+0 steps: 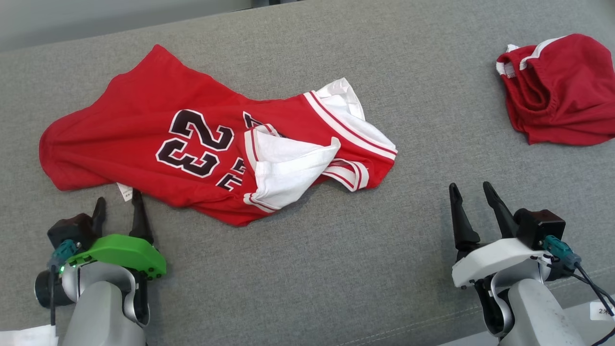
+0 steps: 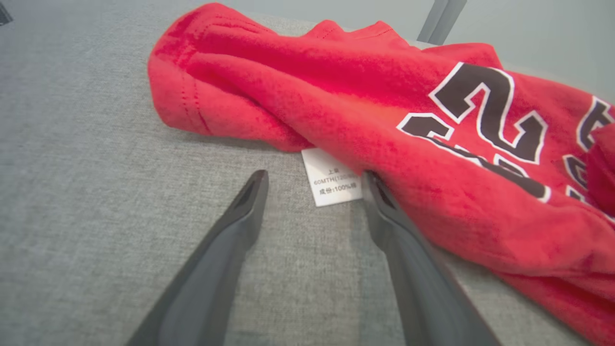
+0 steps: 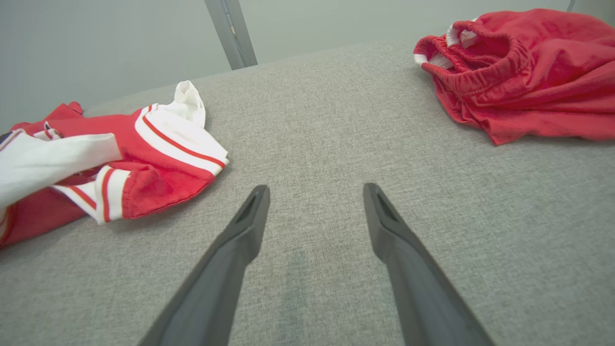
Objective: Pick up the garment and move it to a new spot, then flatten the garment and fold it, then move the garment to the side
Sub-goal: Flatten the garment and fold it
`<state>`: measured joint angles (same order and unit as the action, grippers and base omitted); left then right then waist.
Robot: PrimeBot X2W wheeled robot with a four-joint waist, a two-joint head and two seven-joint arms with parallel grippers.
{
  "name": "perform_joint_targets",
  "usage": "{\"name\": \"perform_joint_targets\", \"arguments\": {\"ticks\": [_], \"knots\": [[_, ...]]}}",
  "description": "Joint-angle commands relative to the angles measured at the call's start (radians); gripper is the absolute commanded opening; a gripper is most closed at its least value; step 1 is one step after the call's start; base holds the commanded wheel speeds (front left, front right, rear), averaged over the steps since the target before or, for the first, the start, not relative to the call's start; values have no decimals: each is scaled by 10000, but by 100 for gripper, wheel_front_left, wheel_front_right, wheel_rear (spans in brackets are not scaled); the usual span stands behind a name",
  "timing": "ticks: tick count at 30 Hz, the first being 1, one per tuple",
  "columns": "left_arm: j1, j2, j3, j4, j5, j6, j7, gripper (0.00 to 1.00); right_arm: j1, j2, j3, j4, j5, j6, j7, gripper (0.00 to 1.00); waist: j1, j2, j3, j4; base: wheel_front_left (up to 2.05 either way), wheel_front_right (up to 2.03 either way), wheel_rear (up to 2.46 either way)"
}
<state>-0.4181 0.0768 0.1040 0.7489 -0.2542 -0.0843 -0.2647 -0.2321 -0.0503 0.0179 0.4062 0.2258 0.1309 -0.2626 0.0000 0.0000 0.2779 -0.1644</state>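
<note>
Jersey [image 1: 192, 144] lay long-ways, left to right, over the cushion's [image 1: 307, 269] left half. Left gripper [image 1: 119, 197], jaws apart, sat just beside it; right gripper [image 1: 469, 185] – apart too – stood well clear.

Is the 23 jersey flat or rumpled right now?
Rumpled: the jersey lies bunched on the grey surface, its white inside flipped out at one end.

left end effector [image 1: 118, 196]: green shell [image 1: 120, 252], grey forearm [image 1: 103, 307] | right end effector [image 1: 469, 184]: white shell [image 1: 495, 262], black cable [image 1: 591, 287]
</note>
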Motion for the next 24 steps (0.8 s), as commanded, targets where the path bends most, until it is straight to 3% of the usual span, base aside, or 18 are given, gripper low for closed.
{"name": "perform_joint_targets", "arguments": {"ticks": [1,10,15,24], "knots": [[95,47,230,-56,104,202,14,100,25,-18,-30,21,-109,-5,-26,100,0,0,-33,-14,0,0,0],[29,425,1193,-106,199,580,12,100,116,-18,-62,61,-117,-5,-26,100,0,0,-78,-88,0,0,0],[-318,777,1237,96,428,147,12,100,58,-16,-17,71,-182,-5,-26,100,0,0,-12,-157,0,0,0],[-976,1331,1199,773,503,-210,12,100,-41,-191,23,103,-228,-5,-26,100,0,0,131,-366,0,0,0]]}}
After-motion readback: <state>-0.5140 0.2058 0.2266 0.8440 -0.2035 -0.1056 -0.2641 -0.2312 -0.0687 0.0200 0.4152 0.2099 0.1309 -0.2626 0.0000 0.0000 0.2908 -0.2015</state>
